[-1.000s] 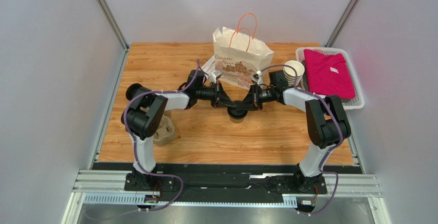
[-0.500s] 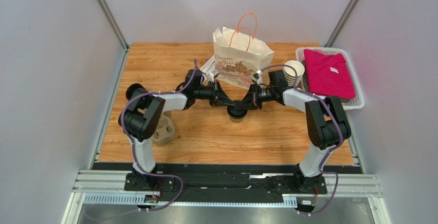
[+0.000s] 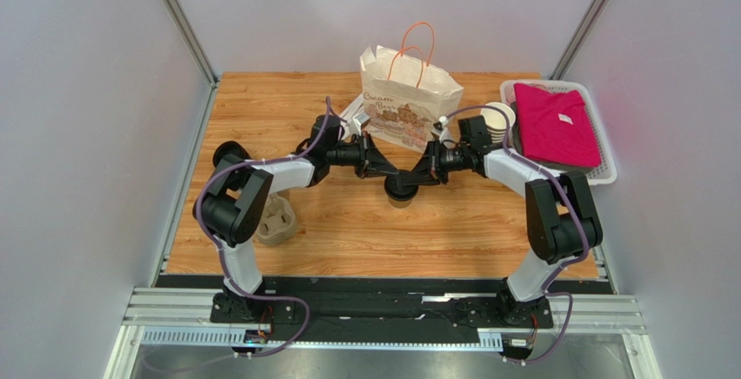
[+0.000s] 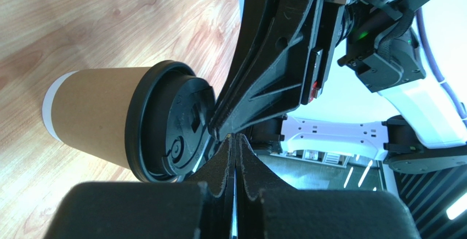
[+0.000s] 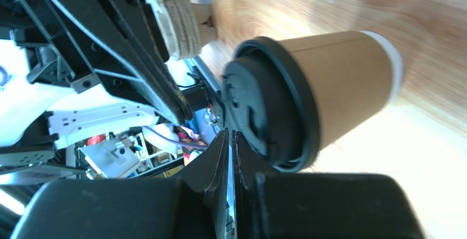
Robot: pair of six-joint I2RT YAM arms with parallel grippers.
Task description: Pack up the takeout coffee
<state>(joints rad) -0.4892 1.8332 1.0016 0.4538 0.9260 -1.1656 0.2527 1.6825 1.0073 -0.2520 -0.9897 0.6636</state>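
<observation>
Standing upright on the counter (image 3: 348, 231), the coffee cup (image 3: 402, 195) sits near the middle, just in front of the paper bag (image 3: 409, 105) and not yet inside it. Its black lid (image 4: 175, 129) is on. Both arms reach in from opposite sides and meet above it.

The left gripper (image 4: 235, 140) is pinched fully together with nothing between its fingers, its tip at the lid's near rim. The right gripper (image 5: 230, 137) also looks closed down to a sliver and empty, its tip at the opposite side of the lid. Whether either tip actually presses on the plastic cannot be told for sure. Neither one holds the cup.

Risks, as I judge them:
- Two narrow tips bearing on the rim from opposite sides could tilt the cup if one pushes harder, and a tapered paper cup has a small base.
- A push off centre could pop one edge of the lid loose instead of seating it.
- Any sideways drag while the arms back away could slide or topple the cup toward the bag.
- The arms are close together here, so opening one gripper to grasp the cup wall might knock the other.
- The bag's upright handles could snag a loaded gripper on the way in.
</observation>
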